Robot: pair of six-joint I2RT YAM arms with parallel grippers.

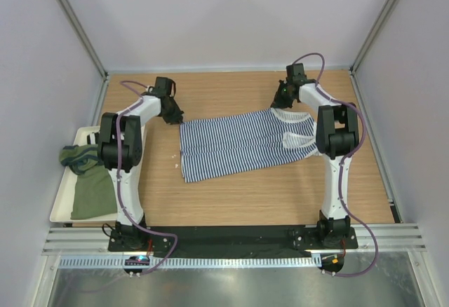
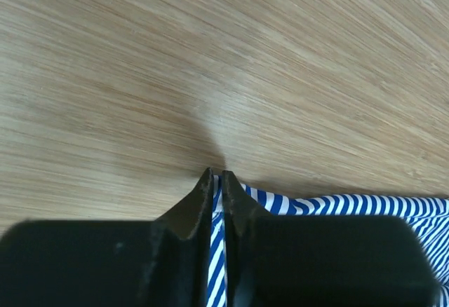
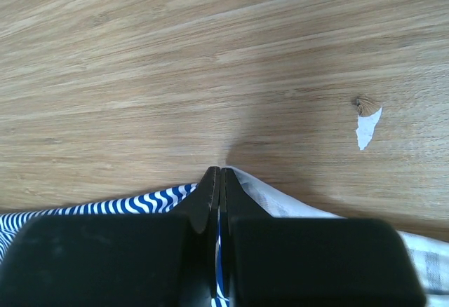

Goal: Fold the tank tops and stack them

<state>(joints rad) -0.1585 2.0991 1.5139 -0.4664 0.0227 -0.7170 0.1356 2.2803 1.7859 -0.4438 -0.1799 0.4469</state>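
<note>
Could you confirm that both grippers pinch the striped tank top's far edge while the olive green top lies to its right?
No: the top external view shows the olive green top in the white tray, left of the striped tank top. The left gripper and right gripper do pinch its far edge.

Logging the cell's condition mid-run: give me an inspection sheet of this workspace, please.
Surface: wooden table.
Job's things: striped tank top spread flat mid-table; olive tank top bunched on the white tray at left, overhanging its edge.
Clutter: small white scrap on the wood.
Grippers: left gripper and right gripper each shut on the striped tank top's far edge.
Cables: purple cables along both arms.
Surroundings: white walls, metal frame posts.
</note>
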